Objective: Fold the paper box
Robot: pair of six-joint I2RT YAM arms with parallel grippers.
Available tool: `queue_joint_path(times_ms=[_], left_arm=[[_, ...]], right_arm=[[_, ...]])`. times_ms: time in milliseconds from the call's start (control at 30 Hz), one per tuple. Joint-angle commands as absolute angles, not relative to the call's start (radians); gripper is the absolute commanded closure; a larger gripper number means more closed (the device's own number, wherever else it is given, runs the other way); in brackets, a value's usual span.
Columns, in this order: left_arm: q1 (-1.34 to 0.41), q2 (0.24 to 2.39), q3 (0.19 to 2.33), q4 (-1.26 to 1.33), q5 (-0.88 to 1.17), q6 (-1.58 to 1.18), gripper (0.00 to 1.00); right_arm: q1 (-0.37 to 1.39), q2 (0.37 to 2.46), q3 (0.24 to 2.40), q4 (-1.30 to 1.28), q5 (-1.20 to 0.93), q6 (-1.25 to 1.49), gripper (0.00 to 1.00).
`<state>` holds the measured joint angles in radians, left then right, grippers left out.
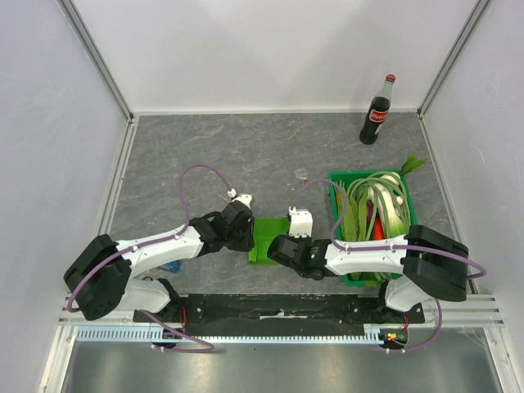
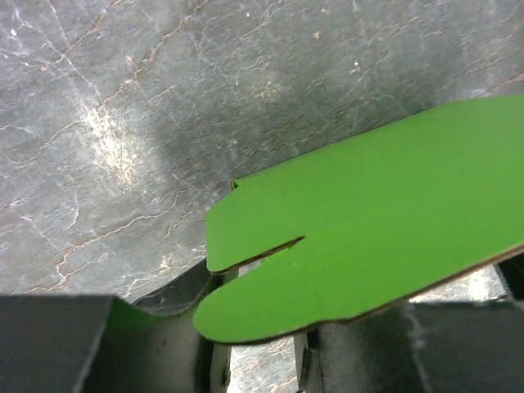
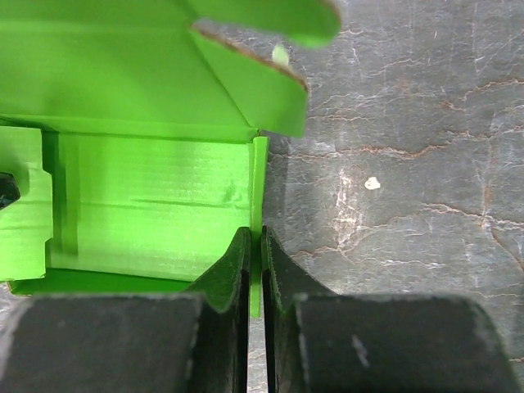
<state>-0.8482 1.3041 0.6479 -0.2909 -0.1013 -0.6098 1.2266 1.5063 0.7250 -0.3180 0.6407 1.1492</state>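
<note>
**Box held from the right side, side wall pinched for the fold**

Paper box (image 1: 264, 239) sits on the tabletop (image 1: 205, 147) close to the near edge, between the two wrists, its floor flat and its walls partly raised.

Right gripper (image 3: 255, 266): the fingers (image 3: 229, 286) are drawn together on the thin right-hand side wall, with card edge showing in the slit between them. I read this as a pinch to stand that wall up along its crease while the floor stays down. The rear panel is upright, and a corner flap (image 3: 262, 82) leans out over the tabletop.

Left gripper (image 1: 246, 231): its wrist camera shows a rounded, slit flap (image 2: 368, 213) lying across the fingers (image 2: 426, 352) and hiding their tips. They are apart, not clamped on the card. Judgement: this arm is there to brace or lift the opposite side so the box does not slide under the right arm's pull.

Pose: both arms are low and reach inward from their bases, forearms nearly level, and the wrists meet at the box from left and right.

Further out, the dark-green crate (image 1: 333, 178) of vegetables is just beyond the right forearm, apart from the box. A cola bottle (image 1: 377, 115) stands upright at the far right.
</note>
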Motion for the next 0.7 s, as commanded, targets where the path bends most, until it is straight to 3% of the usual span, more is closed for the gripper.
queue_joint_path(times_ms=[0, 233, 467, 667], left_arm=[[-0.845, 1.345, 0.66, -0.322, -0.084, -0.635, 0.65], [-0.845, 1.335, 0.634, -0.324, -0.074, -0.646, 0.68], [-0.847, 1.37, 0.655, -0.321, -0.052, -0.632, 0.83], [-0.853, 1.367, 0.657, -0.353, -0.055, -0.623, 0.77]], right_arm=[[1.233, 1.48, 0.726, -0.307, 0.652, 1.144, 1.0], [1.233, 1.477, 0.726, -0.302, 0.649, 1.143, 1.0], [1.233, 1.493, 0.733, -0.293, 0.644, 1.137, 1.0], [1.233, 1.494, 0.736, -0.291, 0.643, 1.131, 1.0]])
